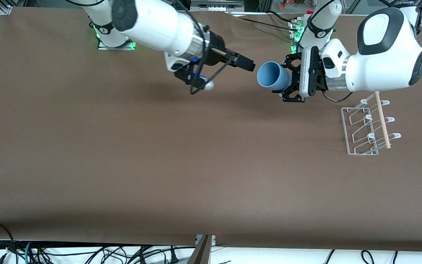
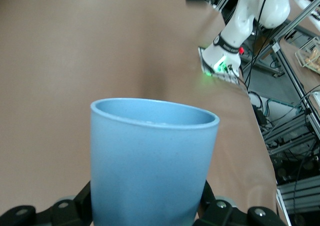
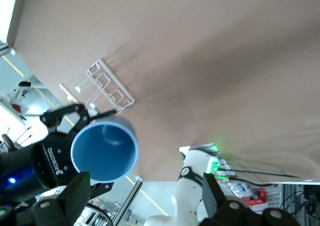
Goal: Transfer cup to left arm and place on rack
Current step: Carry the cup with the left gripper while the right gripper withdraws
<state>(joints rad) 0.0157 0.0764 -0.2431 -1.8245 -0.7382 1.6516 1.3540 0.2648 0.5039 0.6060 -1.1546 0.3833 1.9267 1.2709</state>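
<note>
The light-blue cup is held sideways in the air, its mouth facing the right arm's end of the table. My left gripper is shut on the cup's base end. In the left wrist view the cup fills the space between the black fingers. My right gripper is open and empty, just off the cup's mouth and apart from it. In the right wrist view its fingers stand wide, with the cup ahead. The white wire rack with its wooden dowel stands on the table under the left arm.
The brown table carries only the rack. The arm bases stand along its edge farthest from the front camera. Cables hang below the near edge. The rack also shows in the right wrist view.
</note>
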